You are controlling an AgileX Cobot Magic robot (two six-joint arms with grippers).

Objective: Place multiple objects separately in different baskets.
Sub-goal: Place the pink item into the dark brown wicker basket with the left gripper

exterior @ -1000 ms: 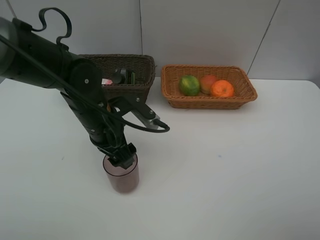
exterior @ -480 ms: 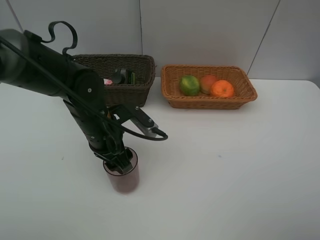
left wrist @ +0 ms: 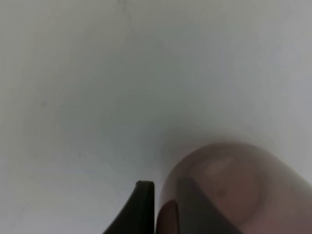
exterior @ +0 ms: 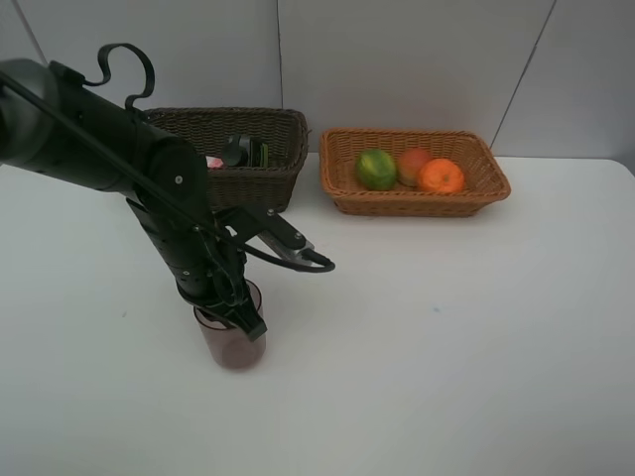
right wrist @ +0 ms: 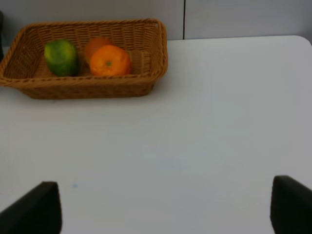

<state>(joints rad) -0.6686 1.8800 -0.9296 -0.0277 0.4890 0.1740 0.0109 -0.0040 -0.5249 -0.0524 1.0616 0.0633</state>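
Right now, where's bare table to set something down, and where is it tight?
Free: the white table right of the purple cup and in front of the tan basket, plus the near-left corner. Tight: the left gripper shut on the cup's rim, and the narrow gap between the tan basket and the dark basket.

Two baskets along far edge of surface [exterior: 476,327]. Deeper basket [exterior: 253,159] toward far left corner, two bottles [exterior: 238,151] inside. Shallower basket [exterior: 412,171] just right of it, apart; lime [exterior: 376,169], round fruit [exterior: 411,162], orange [exterior: 441,176] in row inside. Cup [exterior: 229,337] on surface, well in front of deeper basket, toward near edge.
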